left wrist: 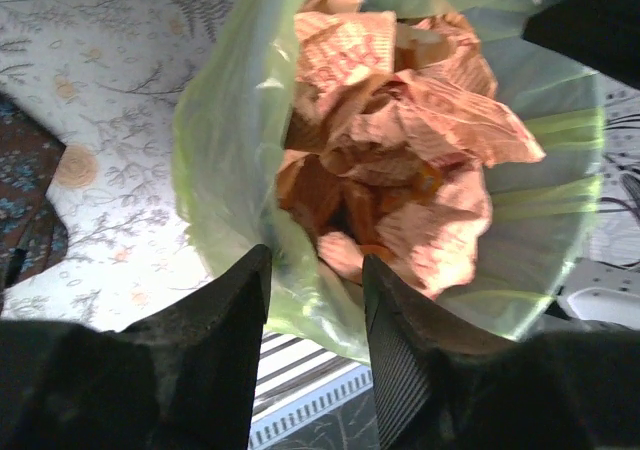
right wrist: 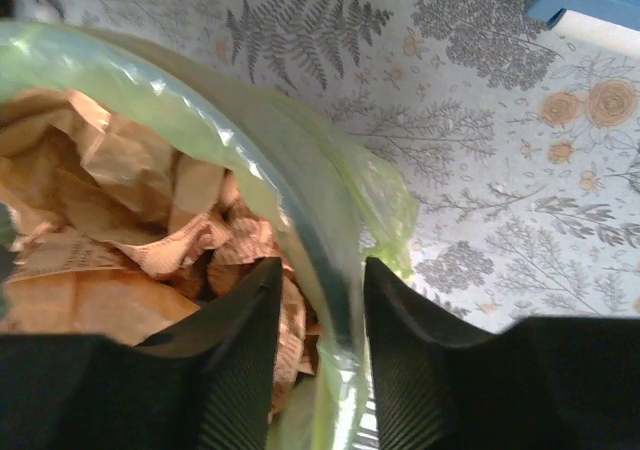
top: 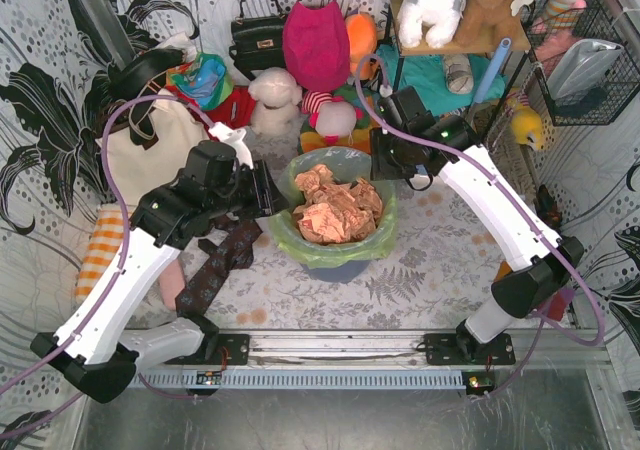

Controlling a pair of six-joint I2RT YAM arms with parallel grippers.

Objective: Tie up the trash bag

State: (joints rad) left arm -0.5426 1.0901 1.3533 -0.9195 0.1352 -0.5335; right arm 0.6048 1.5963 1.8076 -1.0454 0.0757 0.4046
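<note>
The trash bag (top: 283, 232) is thin lime-green plastic, folded over the rim of a round blue-grey bin (top: 337, 269) at the table's middle. Its mouth gapes wide, showing crumpled orange-brown paper (top: 335, 210). My left gripper (top: 268, 192) is at the bag's left rim. In the left wrist view the left gripper (left wrist: 315, 270) is open, its fingers either side of the green rim (left wrist: 230, 140). My right gripper (top: 385, 160) is at the back right rim. The right wrist view shows the right gripper (right wrist: 322, 275) open, one finger inside over the paper, one outside, with the trash bag (right wrist: 300, 185) between them.
A cream tote bag (top: 150, 150) and a striped orange cloth (top: 100, 250) lie at the left. A dark patterned cloth (top: 215, 265) lies under the left arm. Plush toys (top: 275, 95), a pink bag (top: 315, 40) and a shelf (top: 450, 45) crowd the back. A wire basket (top: 585, 60) hangs at the right.
</note>
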